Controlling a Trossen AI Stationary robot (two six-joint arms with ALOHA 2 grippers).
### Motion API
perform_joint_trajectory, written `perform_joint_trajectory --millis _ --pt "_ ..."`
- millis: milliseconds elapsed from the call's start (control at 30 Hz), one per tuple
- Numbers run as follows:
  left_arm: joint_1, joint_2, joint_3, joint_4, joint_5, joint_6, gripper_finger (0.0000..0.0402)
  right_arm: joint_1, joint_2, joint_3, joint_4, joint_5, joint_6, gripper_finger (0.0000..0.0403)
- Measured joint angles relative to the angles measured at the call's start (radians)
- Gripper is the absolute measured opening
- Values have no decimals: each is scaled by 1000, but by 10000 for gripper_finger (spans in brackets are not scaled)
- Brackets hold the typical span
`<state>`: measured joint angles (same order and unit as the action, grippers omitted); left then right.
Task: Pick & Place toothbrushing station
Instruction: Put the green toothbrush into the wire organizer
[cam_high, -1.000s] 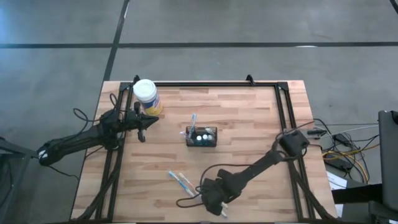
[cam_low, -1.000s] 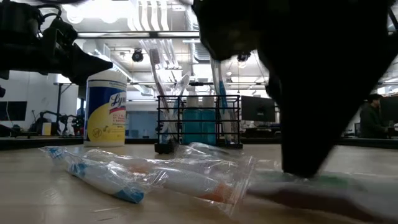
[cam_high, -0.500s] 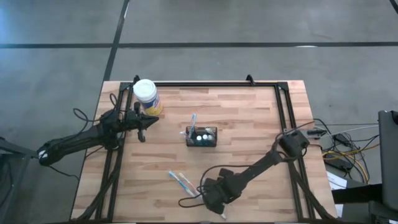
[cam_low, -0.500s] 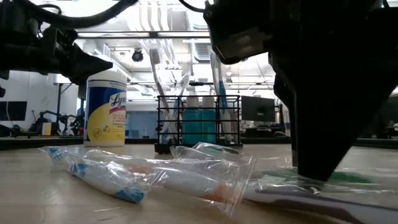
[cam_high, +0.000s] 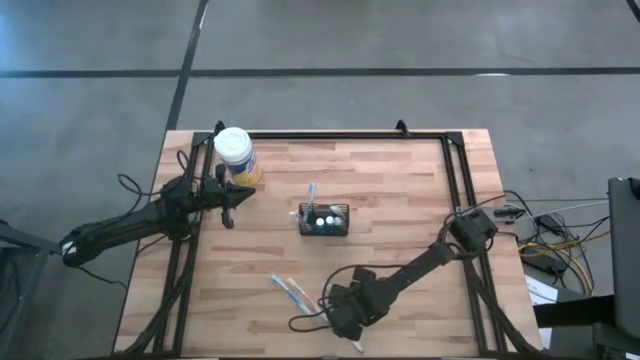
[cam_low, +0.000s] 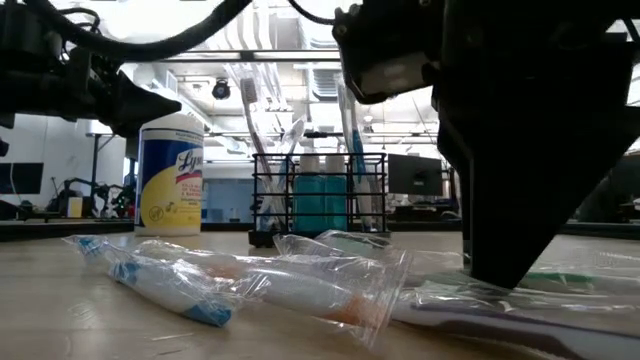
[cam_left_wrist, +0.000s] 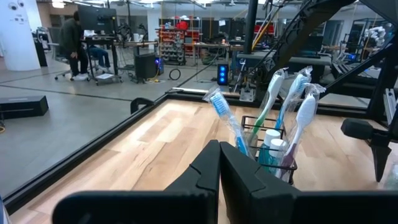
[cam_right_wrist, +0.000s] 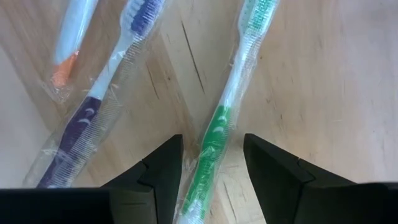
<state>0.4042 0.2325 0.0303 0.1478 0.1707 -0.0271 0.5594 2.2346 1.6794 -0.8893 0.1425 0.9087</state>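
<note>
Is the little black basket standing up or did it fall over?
Standing up. The black mesh holder sits flat on the table, with toothbrushes sticking up out of it.

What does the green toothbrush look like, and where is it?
The green toothbrush has a green handle, a pale neck and green-and-white bristles, sealed in a clear plastic wrapper. It lies flat on the wooden table, at the near edge, beside a purple wrapped toothbrush. The right gripper is open, a finger on either side of the handle.
</note>
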Motion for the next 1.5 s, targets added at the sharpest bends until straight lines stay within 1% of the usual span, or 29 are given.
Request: perform_joint_trajectory --millis 100,167,233,400,433,567,700,767,933,1033,1133,1267,1333,1500 --pt "0 0 0 0 0 0 14 -1 1 0 0 -6 -9 166" --pt "0 0 0 0 0 0 14 -1 1 0 2 -8 -20 151" --pt "0 0 0 0 0 0 14 -1 2 0 6 -8 -27 123" --pt "0 0 0 0 0 0 14 -2 2 0 11 -12 -38 33" --pt "0 0 0 0 0 0 14 -2 1 0 -1 -8 -41 23" --pt "0 0 -1 0 0 -2 14 -3 -8 -2 -9 5 -41 18" --pt "0 0 -1 0 0 -2 14 4 -45 -8 -11 100 -50 14" --pt "0 0 -1 0 0 -2 14 8 -93 -8 -7 154 -93 13" --pt "0 0 -1 1 0 2 14 27 -227 -9 53 264 -266 13" --pt "0 0 -1 4 0 2 14 40 -318 -18 134 349 -405 13" --pt "0 0 -1 10 0 2 14 41 -418 -36 239 402 -553 13" --pt "0 0 -1 14 0 1 14 39 -529 -119 437 405 -793 13" --pt "0 0 -1 15 0 1 14 32 -589 -178 529 390 -880 13" --pt "0 0 -1 17 -2 8 14 0 -737 -411 807 352 -986 13"
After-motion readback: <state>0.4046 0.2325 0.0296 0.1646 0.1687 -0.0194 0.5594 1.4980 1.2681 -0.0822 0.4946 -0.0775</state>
